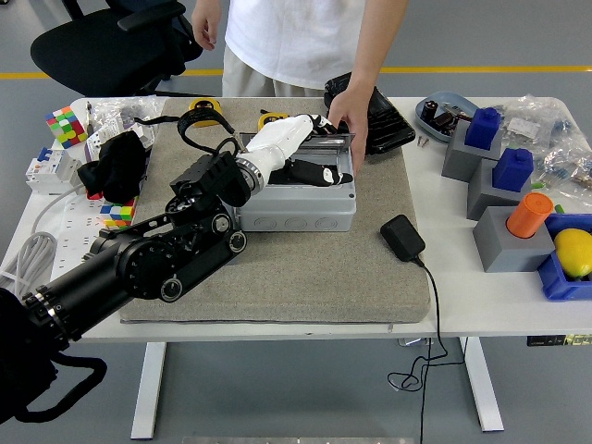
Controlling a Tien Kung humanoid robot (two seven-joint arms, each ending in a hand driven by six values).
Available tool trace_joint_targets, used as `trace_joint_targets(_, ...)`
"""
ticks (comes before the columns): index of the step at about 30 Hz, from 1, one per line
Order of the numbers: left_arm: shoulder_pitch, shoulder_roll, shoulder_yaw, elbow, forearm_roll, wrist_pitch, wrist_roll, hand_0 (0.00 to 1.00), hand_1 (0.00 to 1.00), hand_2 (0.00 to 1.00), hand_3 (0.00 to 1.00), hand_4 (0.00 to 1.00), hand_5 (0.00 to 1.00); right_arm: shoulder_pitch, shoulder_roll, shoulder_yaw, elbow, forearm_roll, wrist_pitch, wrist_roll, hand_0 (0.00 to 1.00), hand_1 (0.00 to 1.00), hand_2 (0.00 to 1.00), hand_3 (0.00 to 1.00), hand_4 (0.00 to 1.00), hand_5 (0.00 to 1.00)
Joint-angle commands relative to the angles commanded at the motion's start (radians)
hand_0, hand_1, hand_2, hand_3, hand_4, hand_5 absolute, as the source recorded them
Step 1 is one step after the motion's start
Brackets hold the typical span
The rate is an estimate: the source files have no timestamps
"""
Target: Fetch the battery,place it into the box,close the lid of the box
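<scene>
The grey box (296, 211) stands on a grey mat (277, 273) at the table's middle. Its clear lid (335, 141) is tipped partly down over the opening. My left hand (311, 172), white with black fingers, is at the lid with the fingers stretched out flat and holds nothing. A person at the far side holds the box's right back corner with one hand (348, 116). The battery is not visible; my hand and the lid cover the box's inside. My right arm is out of view.
A black adapter (401, 236) with its cable lies right of the box. A black case (387, 122) is behind it. Grey blocks with blue and orange pieces (504, 180) and a blue bin with a lemon (573, 252) stand right. A black cloth (116, 166) and a colour cube (63, 123) lie left.
</scene>
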Motion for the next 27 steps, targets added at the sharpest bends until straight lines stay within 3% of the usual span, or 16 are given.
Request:
trace_joint_targets(5,0.022,0.000,0.009,-0.043,-0.010,-0.016,0.020,0.535,0.738,0.729,0.752,0.998,0.541,-0.002,0.000,0.007,0.000,-0.002,0.000,0.000,0.581,0.631,0.659,0.558,0.957,0.488)
trace_joint_targets(15,0.051,0.000,-0.002,-0.068,-0.026,-0.028,0.028,0.530,0.732,0.725,0.747,0.998,0.551,-0.004,0.001,0.018,0.000,-0.005,0.000,0.001,0.580,0.631,0.659,0.558,0.958,0.490)
trace_joint_targets(22,0.098,0.000,-0.076,-0.137,-0.032,-0.006,-0.006,0.523,0.728,0.725,0.751,0.998,0.562,-0.006,0.002,0.023,-0.001,-0.006,0.000,0.001,0.580,0.632,0.659,0.557,0.958,0.491)
trace_joint_targets(27,0.159,0.003,-0.159,-0.195,-0.059,0.023,-0.050,0.531,0.728,0.725,0.747,0.998,0.563,-0.007,0.002,0.024,-0.001,-0.007,0.000,0.001,0.580,0.631,0.660,0.557,0.959,0.492)
